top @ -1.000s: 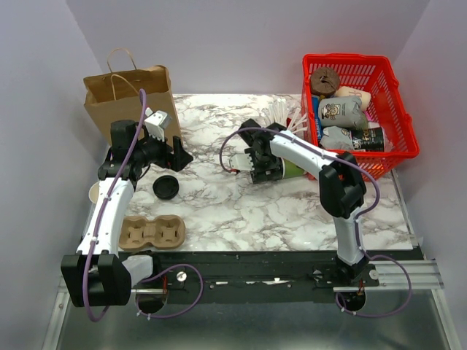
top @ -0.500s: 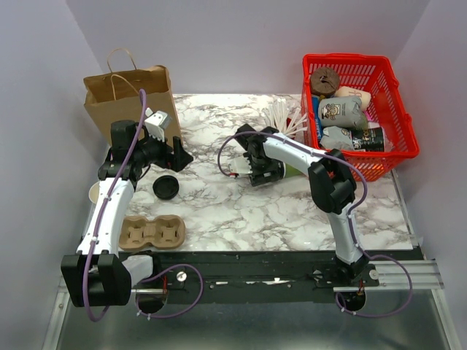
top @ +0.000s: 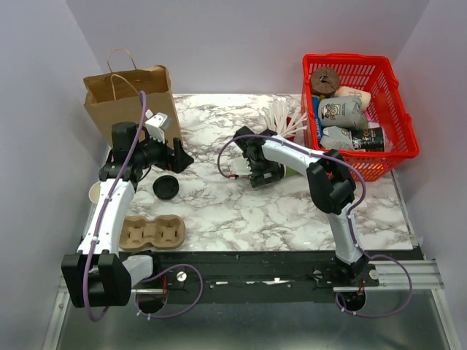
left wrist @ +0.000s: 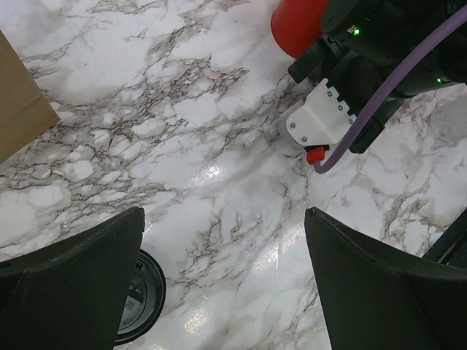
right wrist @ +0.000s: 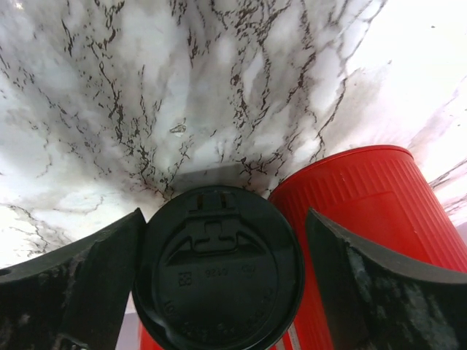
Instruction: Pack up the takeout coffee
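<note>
The coffee (right wrist: 219,270) sits between the right fingers (right wrist: 66,292), its black lid facing the wrist camera and filling the gap from one finger to the other; the lid's edges come right up to both inner faces; the fingers stand apart at that width, but whether they press on the cup beneath I cannot tell. The red cup (right wrist: 365,219) stands just beside the coffee, touching it or nearly so, partly behind the right-hand finger in that view. From above, the coffee is mostly hidden under the right arm (top: 299,153), near the middle of the tabletop (top: 219,211), left of the basket (top: 361,58) and just in front of the white sticks (top: 279,117).

The left fingers (left wrist: 66,284) are wide apart with nothing between them, hovering over marble near the bag (top: 131,95); a spare lid (top: 166,187) lies flat on the tabletop just by them, partly behind the left-hand finger in the wrist view; the carrier (top: 152,233) lies at the near left edge, well apart from the coffee.
</note>
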Controlling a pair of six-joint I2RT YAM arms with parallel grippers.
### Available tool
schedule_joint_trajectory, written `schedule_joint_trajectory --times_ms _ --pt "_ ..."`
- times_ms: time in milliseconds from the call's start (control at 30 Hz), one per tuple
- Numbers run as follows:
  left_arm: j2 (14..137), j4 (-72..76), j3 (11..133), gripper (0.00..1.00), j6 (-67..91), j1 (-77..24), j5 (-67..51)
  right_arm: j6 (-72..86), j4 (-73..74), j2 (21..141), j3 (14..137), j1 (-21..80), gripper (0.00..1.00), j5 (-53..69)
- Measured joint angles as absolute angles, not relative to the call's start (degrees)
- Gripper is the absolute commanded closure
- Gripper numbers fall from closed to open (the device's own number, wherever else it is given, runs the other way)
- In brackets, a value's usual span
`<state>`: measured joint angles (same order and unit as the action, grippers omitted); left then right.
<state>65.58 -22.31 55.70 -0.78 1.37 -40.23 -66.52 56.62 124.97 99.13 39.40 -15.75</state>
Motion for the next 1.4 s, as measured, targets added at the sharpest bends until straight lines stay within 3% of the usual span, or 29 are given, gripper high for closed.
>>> schedule_joint_trajectory --times_ms 167,500,867,1167,1400 --pt "65.3 -22.2 55.7 0.01 -0.7 1.4 -40.4 -66.3 56.6 125.0 99.0 39.4 0.03 -16.2" --pt "64.8 -21.9 55.3 0.01 -0.7 1.4 -40.7 -66.3 55.4 124.8 98.6 39.4 0.20 -17.0" --pt "64.8 -21.0 55.2 0.01 0.7 1.4 -41.1 -62.8 57.7 117.9 99.1 39.4 0.25 -13.1" --pt "66.2 -21.0 55.3 0.01 1.1 1.4 -41.6 -55.2 57.9 106.0 98.9 36.9 0.25 1.0" --pt "68.6 -25.2 57.8 0.01 -1.1 1.4 -41.9 -47.8 50.3 98.2 91.0 30.2 0.25 18.3"
